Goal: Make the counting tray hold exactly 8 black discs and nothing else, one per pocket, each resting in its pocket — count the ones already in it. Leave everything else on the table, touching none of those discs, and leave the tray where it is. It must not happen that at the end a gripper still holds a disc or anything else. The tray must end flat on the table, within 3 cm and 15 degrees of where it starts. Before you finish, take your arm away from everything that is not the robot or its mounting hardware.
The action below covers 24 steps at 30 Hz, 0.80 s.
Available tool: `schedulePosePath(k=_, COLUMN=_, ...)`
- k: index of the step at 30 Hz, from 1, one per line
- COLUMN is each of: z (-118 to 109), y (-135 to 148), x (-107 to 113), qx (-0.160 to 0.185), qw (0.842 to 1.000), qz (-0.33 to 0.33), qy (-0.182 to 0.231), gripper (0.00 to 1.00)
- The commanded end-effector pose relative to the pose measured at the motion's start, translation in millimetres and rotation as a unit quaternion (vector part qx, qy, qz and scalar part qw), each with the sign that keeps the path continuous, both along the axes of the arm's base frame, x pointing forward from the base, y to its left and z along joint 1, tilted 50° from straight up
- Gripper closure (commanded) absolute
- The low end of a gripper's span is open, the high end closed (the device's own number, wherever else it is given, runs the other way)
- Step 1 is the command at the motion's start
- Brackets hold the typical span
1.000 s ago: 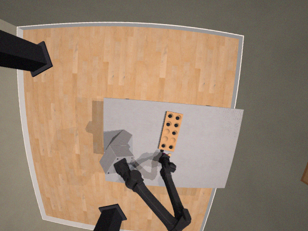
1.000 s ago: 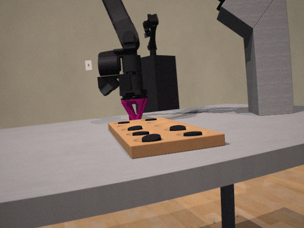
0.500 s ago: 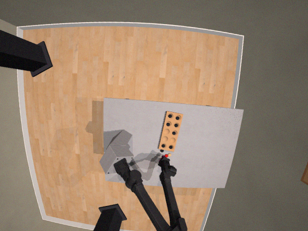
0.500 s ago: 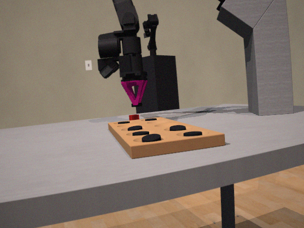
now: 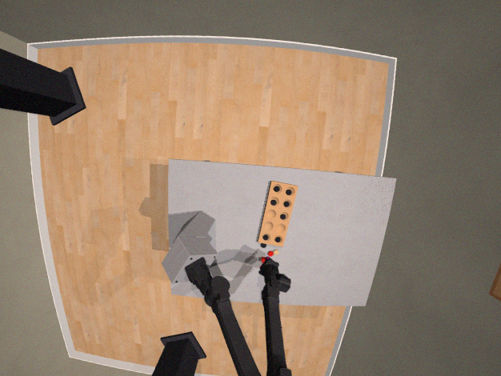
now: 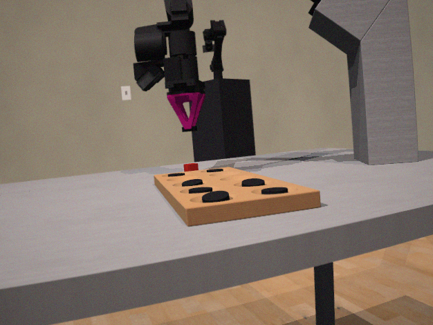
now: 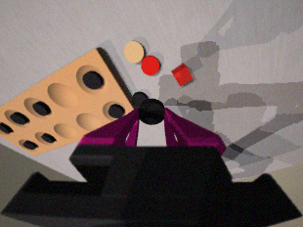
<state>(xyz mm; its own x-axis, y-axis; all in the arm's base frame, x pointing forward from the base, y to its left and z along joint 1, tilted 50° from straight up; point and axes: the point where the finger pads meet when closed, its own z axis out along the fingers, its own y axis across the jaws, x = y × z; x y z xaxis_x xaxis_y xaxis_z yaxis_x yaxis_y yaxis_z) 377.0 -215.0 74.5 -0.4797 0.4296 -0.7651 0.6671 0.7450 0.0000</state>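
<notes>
The wooden counting tray (image 5: 278,213) lies flat on the grey table; it also shows in the side view (image 6: 234,192) and the wrist view (image 7: 64,108). Several of its pockets hold black discs, and three pockets stand empty. My gripper (image 6: 189,128) hangs well above the table, just off the tray's near short end, and is shut on a black disc (image 7: 151,112). Another black disc (image 7: 140,98) (image 5: 263,245) lies on the table beside the tray's corner.
A tan disc (image 7: 134,51), a red disc (image 7: 151,65) and a small red cube (image 7: 182,74) lie on the table close to the tray's near end. A grey block-shaped stand (image 6: 381,80) rises at the table's corner.
</notes>
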Motion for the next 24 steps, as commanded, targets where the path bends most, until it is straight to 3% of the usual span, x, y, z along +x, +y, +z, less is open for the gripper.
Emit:
schedulePosePath(k=1, z=-5, y=16, x=12, qx=0.013, qw=1.000, qz=0.007, qy=0.002, gripper=1.00)
schedulePosePath(k=4, z=-7, y=53, x=44, qx=0.016, qw=1.000, qz=0.006, qy=0.005, gripper=1.00)
schedulePosePath(k=5, z=-7, y=53, x=44, qx=0.016, qw=1.000, qz=0.006, qy=0.005, gripper=1.00)
schedulePosePath(k=7, z=-8, y=89, x=67, qx=0.015, qw=1.000, qz=0.007, qy=0.005, gripper=1.00)
schedulePosePath(k=8, z=-8, y=89, x=67, qx=0.015, qw=1.000, qz=0.007, qy=0.005, gripper=1.00)
schedulePosePath(k=11, z=-8, y=137, x=91, qx=0.009, qw=1.000, qz=0.010, qy=0.000, gripper=1.00)
schedulePosePath(k=13, z=-7, y=154, x=97, qx=0.006, qw=1.000, qz=0.011, qy=-0.003, gripper=1.00)
schedulePosePath(k=19, z=-11, y=141, x=91, qx=0.005, qw=1.000, qz=-0.004, qy=0.000, gripper=1.00)
schedulePosePath(k=21, z=-10, y=139, x=106, qx=0.009, qw=1.000, qz=-0.002, qy=-0.015, gripper=1.00)
schedulePosePath(k=24, z=-27, y=126, x=118, qx=0.003, qw=1.000, qz=0.004, qy=-0.007, gripper=1.00)
